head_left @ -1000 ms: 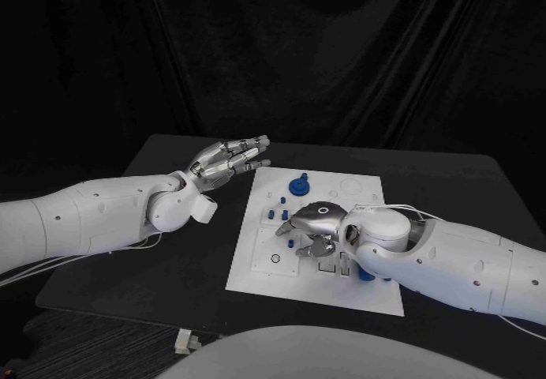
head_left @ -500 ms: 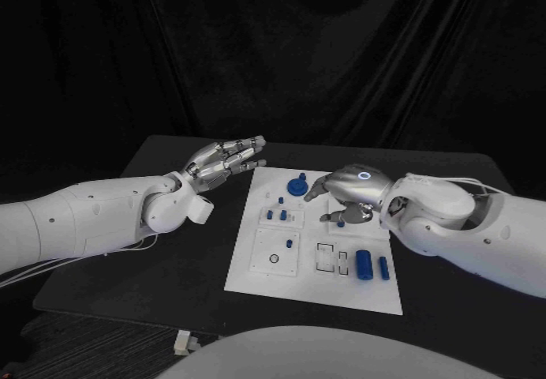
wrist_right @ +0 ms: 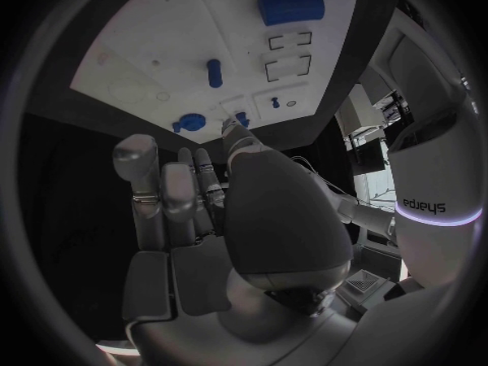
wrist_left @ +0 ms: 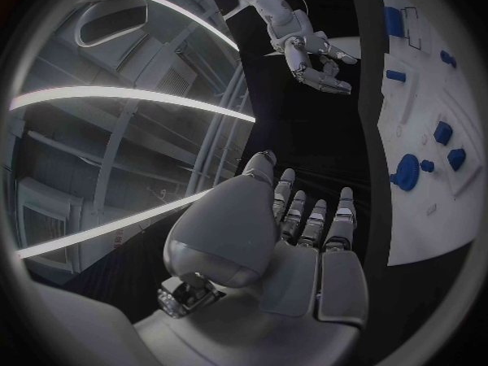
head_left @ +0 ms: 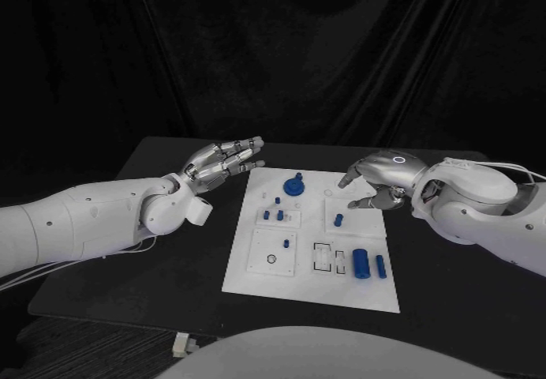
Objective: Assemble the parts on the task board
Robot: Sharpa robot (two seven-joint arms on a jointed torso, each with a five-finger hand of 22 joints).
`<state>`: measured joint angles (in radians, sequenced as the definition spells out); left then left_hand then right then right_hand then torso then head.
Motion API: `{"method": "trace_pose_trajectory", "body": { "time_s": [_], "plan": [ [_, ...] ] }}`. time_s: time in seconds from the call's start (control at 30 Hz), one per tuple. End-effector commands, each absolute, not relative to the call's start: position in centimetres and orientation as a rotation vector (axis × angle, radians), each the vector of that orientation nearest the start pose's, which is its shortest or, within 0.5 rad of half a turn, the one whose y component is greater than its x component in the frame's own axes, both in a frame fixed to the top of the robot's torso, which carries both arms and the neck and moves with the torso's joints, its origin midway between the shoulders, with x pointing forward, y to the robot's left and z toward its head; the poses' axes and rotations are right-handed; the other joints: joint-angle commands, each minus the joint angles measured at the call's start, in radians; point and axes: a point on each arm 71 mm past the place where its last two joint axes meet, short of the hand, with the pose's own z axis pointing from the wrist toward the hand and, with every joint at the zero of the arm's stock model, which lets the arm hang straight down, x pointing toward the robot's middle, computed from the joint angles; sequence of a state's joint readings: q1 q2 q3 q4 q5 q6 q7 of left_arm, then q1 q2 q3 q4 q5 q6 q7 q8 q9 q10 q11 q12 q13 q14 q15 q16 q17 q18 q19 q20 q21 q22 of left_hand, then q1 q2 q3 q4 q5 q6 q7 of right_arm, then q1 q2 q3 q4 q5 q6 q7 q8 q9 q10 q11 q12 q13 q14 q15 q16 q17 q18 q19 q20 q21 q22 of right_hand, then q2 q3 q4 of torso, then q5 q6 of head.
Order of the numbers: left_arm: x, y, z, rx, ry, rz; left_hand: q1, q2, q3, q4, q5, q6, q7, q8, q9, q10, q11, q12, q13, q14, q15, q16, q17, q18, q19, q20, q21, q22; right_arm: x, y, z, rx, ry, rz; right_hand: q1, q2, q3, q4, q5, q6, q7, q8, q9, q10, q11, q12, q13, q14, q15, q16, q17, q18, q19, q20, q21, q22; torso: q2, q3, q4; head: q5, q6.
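Task board: the white rectangular plate (head_left: pixel 285 272) lies flat in the middle of the black surface (head_left: pixel 136 268), between the two arms, where either hand could reach it.
Parts: small blue plastic pieces sit on the plate. A round blue knob (head_left: pixel 296 186) stands near the far edge, short blue pegs (head_left: pixel 274 213) stand just nearer, and a thick blue cylinder (head_left: pixel 360 263) lies by the empty rectangular slots (head_left: pixel 326 258).
Left hand: the silver left hand (head_left: pixel 223 163) hovers beside the plate's far left corner, fingers straight, slightly apart, holding nothing; apparently parked clear of the work.
Right hand: the silver right hand (head_left: pixel 373 183) hangs over the plate's far right corner, fingers loosely curled; I see nothing in them.
In the way: the right hand shades that corner; otherwise nothing blocks the pieces.
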<state>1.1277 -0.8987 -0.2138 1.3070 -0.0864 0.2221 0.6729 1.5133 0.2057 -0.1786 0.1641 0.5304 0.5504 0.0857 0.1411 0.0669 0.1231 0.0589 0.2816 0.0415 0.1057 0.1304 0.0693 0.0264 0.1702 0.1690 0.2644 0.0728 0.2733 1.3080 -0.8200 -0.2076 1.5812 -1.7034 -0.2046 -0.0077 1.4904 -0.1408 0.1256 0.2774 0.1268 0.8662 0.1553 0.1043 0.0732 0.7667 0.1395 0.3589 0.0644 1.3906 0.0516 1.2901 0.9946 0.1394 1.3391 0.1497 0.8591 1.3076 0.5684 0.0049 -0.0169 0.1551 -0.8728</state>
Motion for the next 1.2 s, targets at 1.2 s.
{"method": "trace_pose_trajectory", "body": {
  "time_s": [1.2],
  "plan": [
    [46.4,28.1,-26.4,-0.979,1.535,-1.858,0.012,0.008,0.007,-0.003,0.007,0.003,0.004,0.006,-0.001,0.001,0.009,-0.002,0.000,0.002,0.008,0.003,0.000,0.012,0.003,0.003,0.004,-0.005,46.3,-14.8,-27.1,-0.630,1.852,0.673,0.053,0.041,0.072,-0.095,0.094,0.084,0.001,0.003,0.008,0.255,-0.034,-0.157,-0.002,0.025,-0.032,-0.036,-0.005,-0.017,0.018,-0.029,-0.014,0.101,-0.004,-0.0044,-0.0004,0.001,0.000]
  ]
}}
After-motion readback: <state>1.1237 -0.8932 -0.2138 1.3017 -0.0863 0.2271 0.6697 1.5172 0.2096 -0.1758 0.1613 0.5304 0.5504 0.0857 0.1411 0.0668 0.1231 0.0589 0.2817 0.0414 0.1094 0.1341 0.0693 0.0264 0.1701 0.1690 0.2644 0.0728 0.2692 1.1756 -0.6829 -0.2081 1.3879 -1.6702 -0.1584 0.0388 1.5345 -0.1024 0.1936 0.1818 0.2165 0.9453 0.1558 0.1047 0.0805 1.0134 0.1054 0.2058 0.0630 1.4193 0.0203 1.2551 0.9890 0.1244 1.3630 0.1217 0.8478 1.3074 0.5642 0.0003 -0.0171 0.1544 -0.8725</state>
